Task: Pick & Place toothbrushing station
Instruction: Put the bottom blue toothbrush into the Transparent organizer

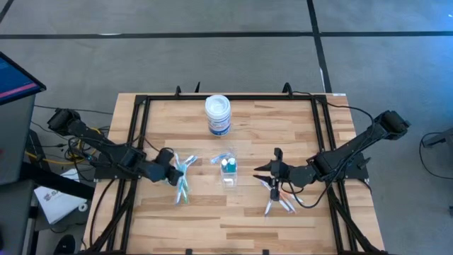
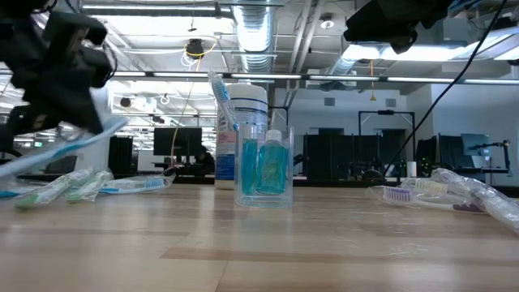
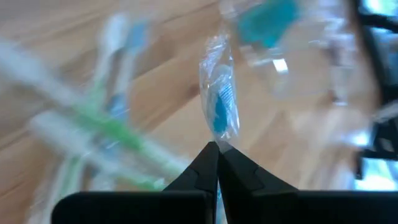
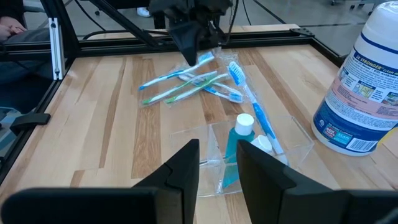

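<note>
Toothbrushes (image 1: 181, 185) lie left of the cup (image 1: 228, 170) at mid-worktop (image 1: 241, 219). The left wrist view shows the left gripper (image 3: 217, 149) pinched shut on a wrapped toothbrush (image 3: 219, 106). The right wrist view shows the right gripper (image 4: 217, 163) parted, holding nothing, beside the cup.

Clear cup (image 4: 249, 155) holding a blue tube (image 4: 233, 152) with white cap. Blue, green and white brushes (image 4: 186, 82) on pale, streaked wood table (image 4: 130, 130). White jar (image 4: 364, 87) with blue-banded label and pink panel. Black grippers: left (image 4: 198, 38), right (image 4: 217, 163). Black frame (image 1: 138, 113) around table.
</note>
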You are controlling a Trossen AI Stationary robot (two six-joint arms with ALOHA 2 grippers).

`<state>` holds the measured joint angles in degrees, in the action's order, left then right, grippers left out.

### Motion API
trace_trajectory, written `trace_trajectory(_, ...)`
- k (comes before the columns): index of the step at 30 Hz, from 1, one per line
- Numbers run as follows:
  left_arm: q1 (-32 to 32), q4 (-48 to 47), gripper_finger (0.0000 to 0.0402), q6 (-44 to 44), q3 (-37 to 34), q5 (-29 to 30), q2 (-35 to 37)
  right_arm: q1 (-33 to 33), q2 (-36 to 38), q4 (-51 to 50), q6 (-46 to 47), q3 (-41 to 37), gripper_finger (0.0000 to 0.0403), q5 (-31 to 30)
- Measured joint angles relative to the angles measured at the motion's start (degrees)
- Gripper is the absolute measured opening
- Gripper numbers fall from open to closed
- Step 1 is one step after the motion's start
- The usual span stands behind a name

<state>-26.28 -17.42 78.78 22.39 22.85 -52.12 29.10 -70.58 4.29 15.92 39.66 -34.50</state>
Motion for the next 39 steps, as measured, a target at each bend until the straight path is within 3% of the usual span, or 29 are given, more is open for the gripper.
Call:
trace_trajectory(8, 0.0, 11.0, 0.0001, -11.3, 0.0, 3.0, 0.0, 0.0, 0.0, 0.0, 0.0, 0.0, 0.0098, 0.0)
trace_trajectory(22, 0.0, 20.9, 0.0001, -24.8, 0.0, 8.8, 0.0, 0.0, 0.0, 0.0, 0.0, 0.0, 0.0098, 0.0)
trace_trajectory(39, 0.0, 43.2, 0.0001, -47.5, 0.0, 9.2, -0.8, -3.0, 0.0, 5.6, 0.0, 0.0, 0.0098, 0.1)
